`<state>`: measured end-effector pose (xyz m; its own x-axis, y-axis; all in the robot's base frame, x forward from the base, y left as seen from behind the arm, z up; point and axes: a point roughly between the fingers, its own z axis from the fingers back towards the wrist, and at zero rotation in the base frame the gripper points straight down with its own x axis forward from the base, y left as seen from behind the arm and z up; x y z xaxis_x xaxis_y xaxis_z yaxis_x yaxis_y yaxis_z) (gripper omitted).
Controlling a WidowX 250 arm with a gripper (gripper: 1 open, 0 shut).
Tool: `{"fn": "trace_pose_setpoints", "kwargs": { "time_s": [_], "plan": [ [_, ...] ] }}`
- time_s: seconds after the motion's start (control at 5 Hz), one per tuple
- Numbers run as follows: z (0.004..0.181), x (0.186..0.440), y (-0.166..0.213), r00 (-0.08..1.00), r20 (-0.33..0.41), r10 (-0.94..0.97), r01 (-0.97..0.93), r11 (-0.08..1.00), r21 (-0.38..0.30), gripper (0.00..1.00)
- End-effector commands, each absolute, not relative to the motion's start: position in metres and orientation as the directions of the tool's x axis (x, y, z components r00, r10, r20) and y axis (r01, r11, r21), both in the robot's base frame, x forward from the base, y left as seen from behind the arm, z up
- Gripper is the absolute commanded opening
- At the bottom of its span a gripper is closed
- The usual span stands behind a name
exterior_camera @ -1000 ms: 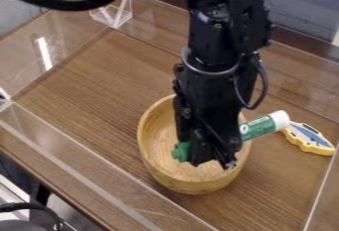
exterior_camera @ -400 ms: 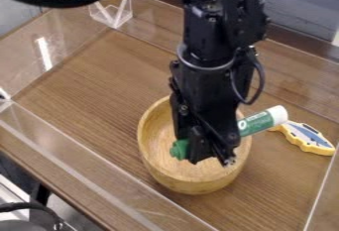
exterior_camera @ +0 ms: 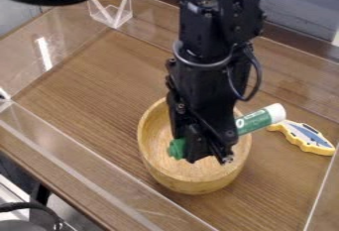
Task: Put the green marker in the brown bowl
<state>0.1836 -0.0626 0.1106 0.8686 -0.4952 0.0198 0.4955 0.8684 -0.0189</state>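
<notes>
Marker [exterior_camera: 252, 122] transport is judged nearly finished, though release is not yet made. The green marker is clamped by the gripper [exterior_camera: 199, 152], whose jaws are closed upon its barrel; the marker lies tilted across the brown bowl [exterior_camera: 157, 164]. Its green cap end is seen low inside the bowl at about eight o'clock of the gripper [exterior_camera: 177, 150], while the green, white-lettered barrel rises out past the rim toward two o'clock. Whether the cap already touches the bowl's floor cannot be told, as the arm hides much of the interior.

The bowl is set on the wooden table [exterior_camera: 93, 86] toward five o'clock of the scene. A blue-and-yellow fish-shaped toy [exterior_camera: 307, 137] is left on the table just beyond the bowl's rim at three o'clock, near the marker's raised end.

What is left, by this reading, is for the jaws to be opened so the marker drops fully inside, and for the arm to be lifted clear. A risk is noted that the long barrel may be left propped on the rim.
</notes>
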Motion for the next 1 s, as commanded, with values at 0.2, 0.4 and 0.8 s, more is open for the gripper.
{"fn": "trace_pose_setpoints", "kwargs": {
  "time_s": [0.2, 0.4, 0.8],
  "plan": [
    [0.127, 0.188, -0.061, 0.876, 0.075, -0.476, 0.478, 0.878, -0.017, 0.0],
    [0.13, 0.187, -0.061, 0.878, 0.079, -0.472, 0.475, 0.88, -0.022, 0.0],
    [0.135, 0.186, -0.061, 0.883, 0.092, -0.46, 0.464, 0.885, -0.033, 0.0]
  ]
}}
